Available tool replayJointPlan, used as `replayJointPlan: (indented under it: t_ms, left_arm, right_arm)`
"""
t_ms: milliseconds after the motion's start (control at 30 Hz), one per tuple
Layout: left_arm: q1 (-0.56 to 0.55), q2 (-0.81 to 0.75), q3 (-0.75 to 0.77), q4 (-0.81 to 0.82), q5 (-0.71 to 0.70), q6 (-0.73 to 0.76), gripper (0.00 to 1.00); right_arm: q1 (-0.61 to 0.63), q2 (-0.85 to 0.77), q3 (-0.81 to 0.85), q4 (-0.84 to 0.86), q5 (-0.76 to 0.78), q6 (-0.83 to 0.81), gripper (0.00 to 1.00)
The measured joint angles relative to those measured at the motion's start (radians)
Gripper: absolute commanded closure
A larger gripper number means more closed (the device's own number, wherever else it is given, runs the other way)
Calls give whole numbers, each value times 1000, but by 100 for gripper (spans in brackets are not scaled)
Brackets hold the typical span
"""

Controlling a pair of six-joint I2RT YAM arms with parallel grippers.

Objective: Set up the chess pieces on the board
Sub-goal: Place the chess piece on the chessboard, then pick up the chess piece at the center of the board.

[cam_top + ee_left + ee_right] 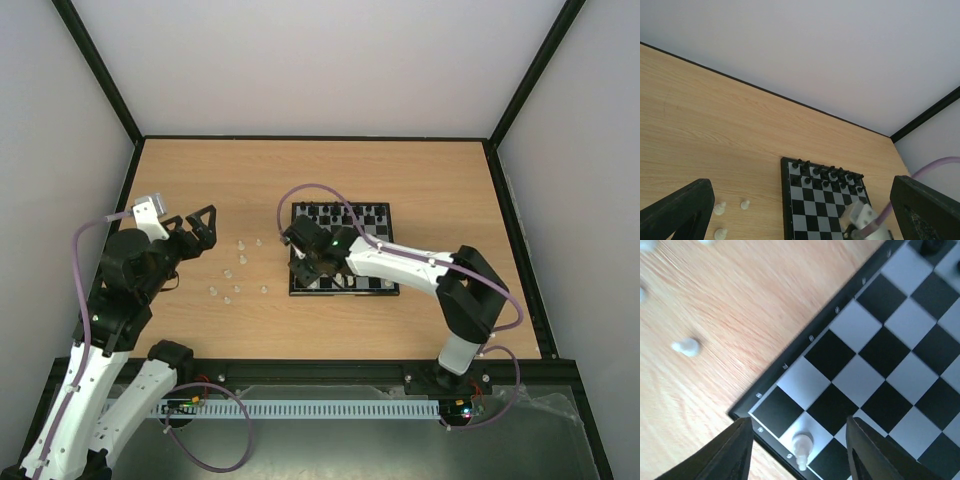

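Note:
The board (345, 292) lies mid-table, with black chessmen (340, 215) in its two far rows. My right gripper (303, 268) hovers over the board's near-left corner. In the right wrist view it (797, 450) is open. A white chess piece (801, 445) stands free on a pale edge square between the fingers, touching neither. Some white pieces (350, 283) stand along the near row. Several loose white chess pieces (237, 270) are scattered on the table left of the board. My left gripper (203, 228) hangs open and empty to their left.
The left wrist view shows the board (815, 210), its black men (827, 175) and three loose white pieces (720, 208) between the wide fingers (675, 210). A loose white piece (686, 346) lies on the wood (740, 300) off the board's corner. Black frame posts edge the table.

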Motion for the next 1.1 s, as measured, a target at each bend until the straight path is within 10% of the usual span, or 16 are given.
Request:
replayJointPlan:
  t_ms: [1100]
  left_arm:
    - [0, -79, 0, -2, -34, 4, 1]
  right_arm:
    - [150, 381, 372, -34, -96, -12, 76]
